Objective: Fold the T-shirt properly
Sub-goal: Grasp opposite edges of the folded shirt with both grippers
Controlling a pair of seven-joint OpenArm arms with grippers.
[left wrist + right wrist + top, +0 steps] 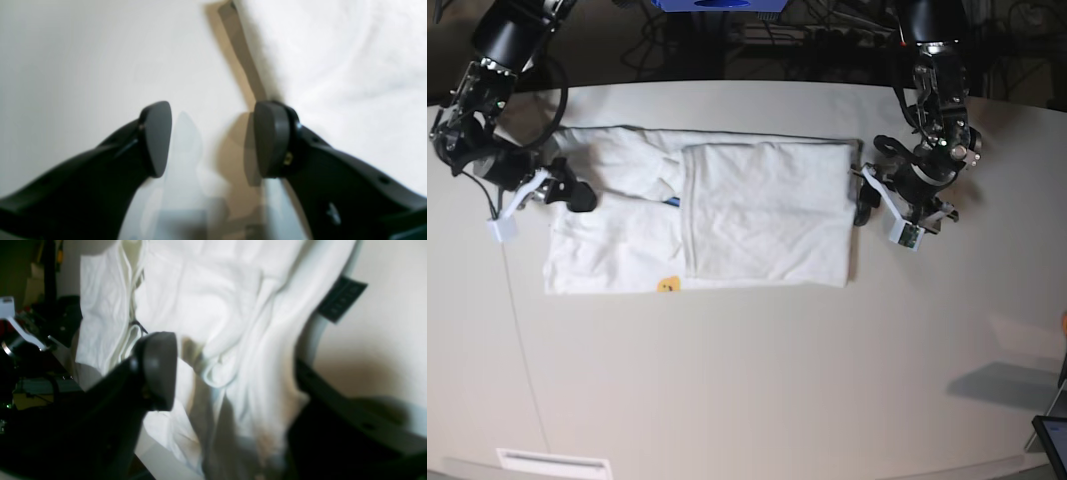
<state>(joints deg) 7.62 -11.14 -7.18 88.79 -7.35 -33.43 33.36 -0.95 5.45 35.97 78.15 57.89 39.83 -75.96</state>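
While both grippers [864, 196] [567, 190] gape empty, the white T-shirt [727, 215] lies partly folded, wrinkled.

light: bright, even | wrist views: blurred, soft shadows under each tool | base view: sharp, edges bowed

Base view overhead onto table [757, 380], wrist views close, angled down, all sharing T-shirt [727, 215]
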